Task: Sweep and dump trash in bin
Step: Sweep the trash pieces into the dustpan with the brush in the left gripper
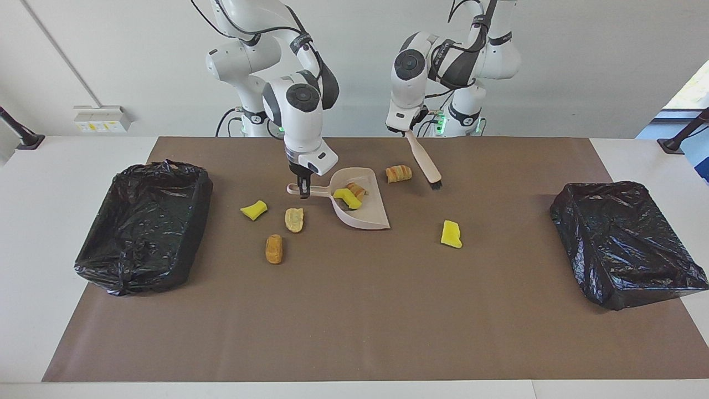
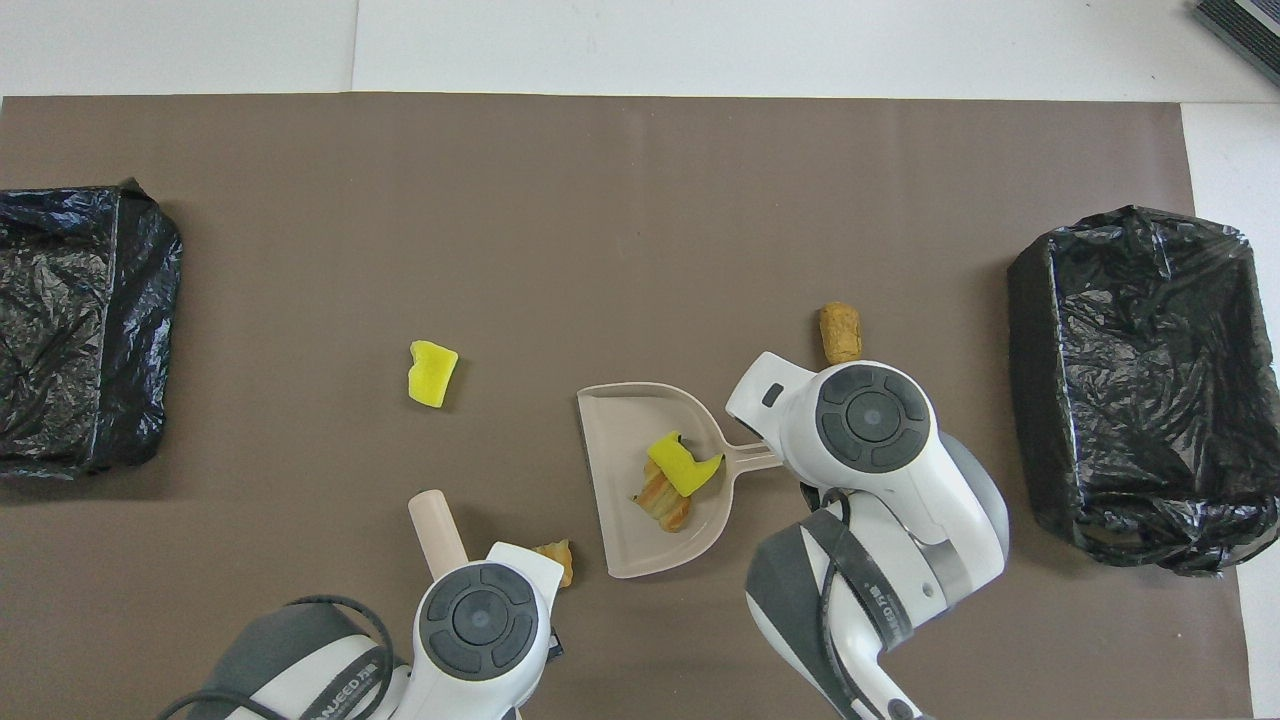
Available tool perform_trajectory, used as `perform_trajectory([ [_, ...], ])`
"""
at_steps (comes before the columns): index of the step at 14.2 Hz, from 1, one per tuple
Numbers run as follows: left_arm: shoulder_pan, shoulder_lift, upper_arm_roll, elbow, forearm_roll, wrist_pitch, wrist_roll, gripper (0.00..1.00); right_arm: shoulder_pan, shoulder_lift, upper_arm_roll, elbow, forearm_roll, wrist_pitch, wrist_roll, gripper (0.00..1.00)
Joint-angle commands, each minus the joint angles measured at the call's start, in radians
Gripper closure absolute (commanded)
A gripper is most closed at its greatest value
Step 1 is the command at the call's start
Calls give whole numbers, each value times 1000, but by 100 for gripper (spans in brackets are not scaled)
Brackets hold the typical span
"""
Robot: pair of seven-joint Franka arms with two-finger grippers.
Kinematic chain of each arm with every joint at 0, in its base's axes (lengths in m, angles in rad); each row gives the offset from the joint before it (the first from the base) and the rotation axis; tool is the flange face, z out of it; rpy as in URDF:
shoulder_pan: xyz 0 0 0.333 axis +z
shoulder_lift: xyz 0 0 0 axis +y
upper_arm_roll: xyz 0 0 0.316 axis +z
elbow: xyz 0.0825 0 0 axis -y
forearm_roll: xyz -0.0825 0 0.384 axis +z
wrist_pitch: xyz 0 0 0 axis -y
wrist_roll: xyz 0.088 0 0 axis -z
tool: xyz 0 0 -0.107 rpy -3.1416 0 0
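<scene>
My right gripper [image 1: 303, 191] is shut on the handle of a beige dustpan [image 1: 366, 217] that lies on the brown mat, its mouth toward the left arm's end. A yellow sponge chunk [image 1: 347, 198] and a tan piece [image 1: 357, 190] lie in the pan [image 2: 620, 440]. My left gripper [image 1: 406, 132] is shut on a beige brush [image 1: 424, 160], its dark bristles down by a bread-like piece [image 1: 399, 174]. Loose trash on the mat: a yellow chunk [image 1: 254, 210], a tan piece [image 1: 294, 220], an orange-brown piece [image 1: 273, 249] and a yellow chunk [image 1: 451, 234].
Two bins lined with black bags stand on the mat, one at the right arm's end [image 1: 145, 224] and one at the left arm's end [image 1: 626, 244]. In the overhead view my right arm hides two of the loose scraps.
</scene>
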Motion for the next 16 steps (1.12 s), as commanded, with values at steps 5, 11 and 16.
perform_trajectory([
  [5,-32,23,-13,-98,-106,289,-160,100,-14,-3,6,-16,-19,28,-22,100],
  [11,-78,299,-12,181,-78,404,-149,100,-11,3,6,-14,-20,29,2,100],
  [16,-66,312,-9,243,-9,327,-44,100,-14,3,6,-14,-19,29,3,100],
])
